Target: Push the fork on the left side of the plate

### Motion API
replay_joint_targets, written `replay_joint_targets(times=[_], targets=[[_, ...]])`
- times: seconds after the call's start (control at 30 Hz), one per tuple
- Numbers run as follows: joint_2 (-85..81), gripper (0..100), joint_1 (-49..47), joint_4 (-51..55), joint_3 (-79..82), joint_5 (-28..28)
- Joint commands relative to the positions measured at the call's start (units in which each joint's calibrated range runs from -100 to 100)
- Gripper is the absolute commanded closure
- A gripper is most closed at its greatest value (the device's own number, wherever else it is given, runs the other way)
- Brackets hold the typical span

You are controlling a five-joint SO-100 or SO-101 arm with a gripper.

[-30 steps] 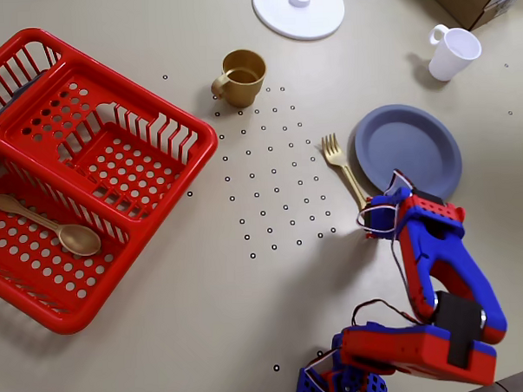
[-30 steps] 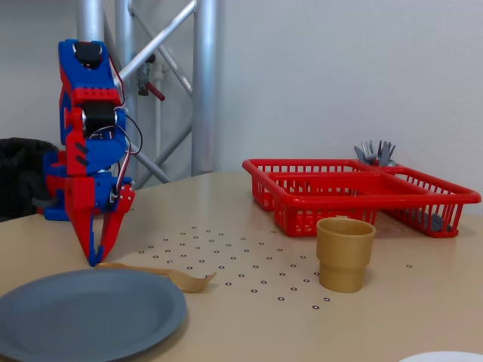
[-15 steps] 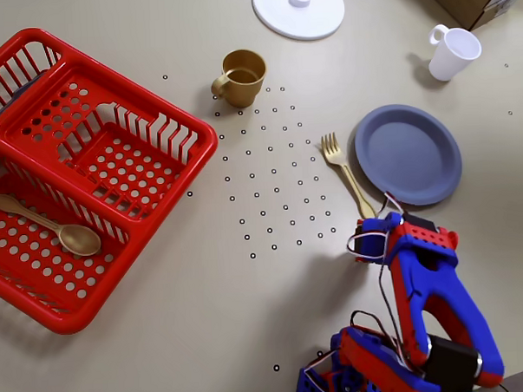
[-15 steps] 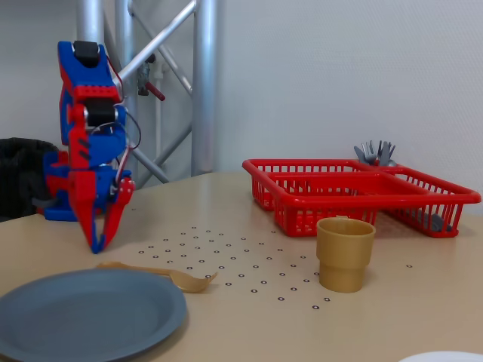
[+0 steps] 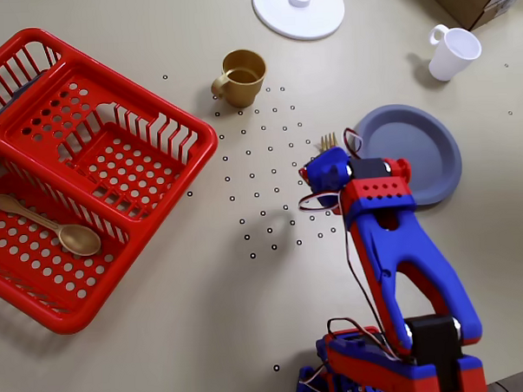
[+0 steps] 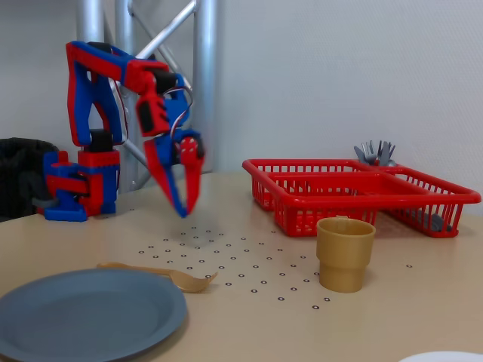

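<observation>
Overhead, the arm (image 5: 394, 251) hides most of the fork (image 5: 329, 141) — only the tines peek out past the wrist, just beside the left rim of the plate (image 5: 424, 141). From the fixed view the fork (image 6: 155, 273) lies whole and flat on the table (image 6: 423, 302), its tine end toward the cup (image 6: 345, 253), the handle end running close along the far edge of the plate (image 6: 83, 313), which is cut off at the frame's left and bottom.

That same view shows the gripper (image 6: 183, 213) pointing down, tips lifted clear of the table and hanging over the dotted patch behind the fork. Its fingers look drawn together with nothing between them — no gap can be made out. Overhead, the tips are hidden beneath the wrist.

A red basket (image 5: 86, 160) holds a spoon (image 5: 50, 227). A white lid (image 5: 298, 8) is clipped by the top edge, near a white mug (image 5: 453, 53).
</observation>
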Motion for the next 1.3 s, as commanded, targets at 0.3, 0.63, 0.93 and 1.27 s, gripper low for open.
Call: replay_joint_targets(times=[0.3, 0.63, 0.93, 1.27], targets=[[11.95, 100, -0.84, -9.87, -15.87, -8.4], [23.79, 100, 2.03, -10.36, -25.3, -7.47], [28.77, 100, 4.54, -10.44, -30.55, -6.54], [33.0, 100, 6.99, -9.55, -36.54, -5.76]])
